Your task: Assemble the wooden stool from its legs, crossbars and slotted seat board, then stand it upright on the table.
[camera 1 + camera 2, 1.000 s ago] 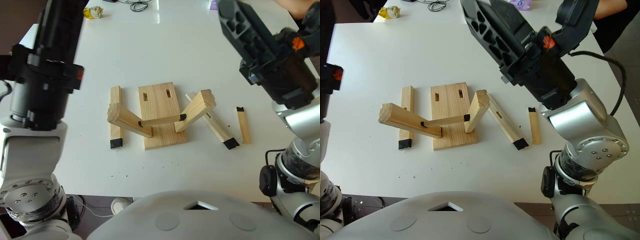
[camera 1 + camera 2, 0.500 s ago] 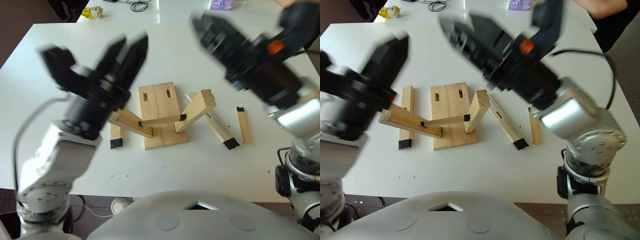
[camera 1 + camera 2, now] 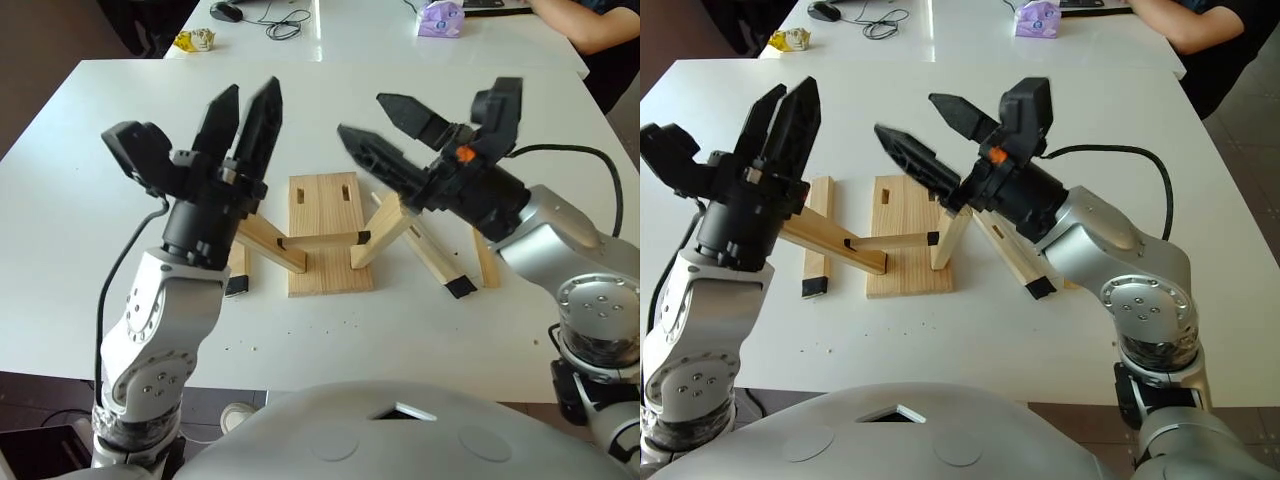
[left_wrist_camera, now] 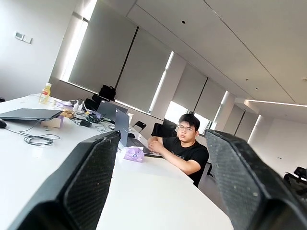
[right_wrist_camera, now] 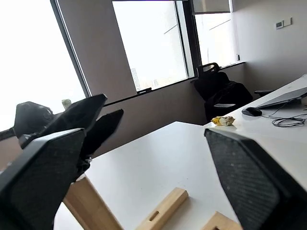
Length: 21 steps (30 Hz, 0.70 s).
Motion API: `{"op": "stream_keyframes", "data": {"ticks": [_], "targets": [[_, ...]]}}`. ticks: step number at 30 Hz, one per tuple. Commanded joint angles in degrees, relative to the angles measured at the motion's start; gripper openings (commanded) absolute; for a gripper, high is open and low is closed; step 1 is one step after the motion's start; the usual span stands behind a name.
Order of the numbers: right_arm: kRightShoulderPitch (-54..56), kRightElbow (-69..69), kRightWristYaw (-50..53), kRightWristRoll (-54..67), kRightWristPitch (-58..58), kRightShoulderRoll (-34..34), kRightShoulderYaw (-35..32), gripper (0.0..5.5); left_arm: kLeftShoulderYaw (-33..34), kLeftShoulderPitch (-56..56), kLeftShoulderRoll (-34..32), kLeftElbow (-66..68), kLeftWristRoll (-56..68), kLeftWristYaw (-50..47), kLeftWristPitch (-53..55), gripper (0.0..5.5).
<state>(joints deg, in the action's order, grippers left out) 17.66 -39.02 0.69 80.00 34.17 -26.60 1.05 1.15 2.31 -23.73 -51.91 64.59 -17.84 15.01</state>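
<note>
The slotted seat board (image 3: pixel 325 205) lies flat mid-table. Across its near half rests a part-built frame: a left leg (image 3: pixel 268 243) and a right leg (image 3: pixel 388 228) joined by a thin crossbar (image 3: pixel 322 240). One loose leg (image 3: pixel 817 235) lies flat left of the board. Another black-tipped leg (image 3: pixel 437 260) and a short crossbar (image 3: pixel 487 268) lie to the right. My left gripper (image 3: pixel 243 108) is held above the left leg, fingers pointing up, open and empty. My right gripper (image 3: pixel 385 135) hovers over the right leg, open, holding nothing.
The white table (image 3: pixel 80 200) has free room in front of and to the left of the parts. On the table behind it are a yellow wrapper (image 3: pixel 193 40), a mouse (image 3: pixel 228 12), a cable (image 3: pixel 285 18) and a purple object (image 3: pixel 441 18).
Both arms have swung in from the picture's sides, bringing the grippers over the parts on either side of the board. The seat board and its frame have turned slightly clockwise.
</note>
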Motion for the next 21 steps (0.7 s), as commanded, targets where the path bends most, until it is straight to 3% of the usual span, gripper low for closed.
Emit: {"op": "stream_keyframes", "data": {"ticks": [1, 4, 7, 12, 14, 17, 21], "targets": [[7.8, 6.2, 1.9, 5.4, -2.7, 0.3, -7.7, 4.60, 9.2, -9.2, -1.7, 2.3, 9.2, -2.8, -2.2, 3.28], [8.1, 10.2, -1.9, 1.4, -1.7, -3.0, -10.0, 4.60, 14.8, -13.4, -5.3, 5.4, 15.3, -0.4, -1.8, 3.28], [4.9, 14.1, -8.8, -9.7, -0.9, -8.2, -8.3, 4.60, 20.0, -11.2, -10.1, 8.2, 20.4, 5.4, 1.2, 3.28], [-10.8, 16.4, -22.4, -29.5, -6.5, -15.2, -5.0, 4.61, 29.7, 4.1, -22.2, 25.5, 13.4, 28.4, 12.0, 3.02], [-16.0, 15.0, -25.3, -33.4, -8.1, -15.2, -3.9, 4.61, 30.8, 11.2, -26.3, 33.0, 5.7, 38.4, 13.2, 2.64], [-20.6, 15.2, -29.9, -41.1, -10.8, -15.5, 0.2, 4.61, 27.8, 26.5, -30.3, 35.4, -8.3, 55.3, 11.5, 2.64], [-16.4, 19.4, -34.7, -45.3, -11.6, -12.9, 4.5, 4.61, 22.7, 37.8, -28.1, 29.9, -16.2, 65.6, 8.7, 2.64]]}}
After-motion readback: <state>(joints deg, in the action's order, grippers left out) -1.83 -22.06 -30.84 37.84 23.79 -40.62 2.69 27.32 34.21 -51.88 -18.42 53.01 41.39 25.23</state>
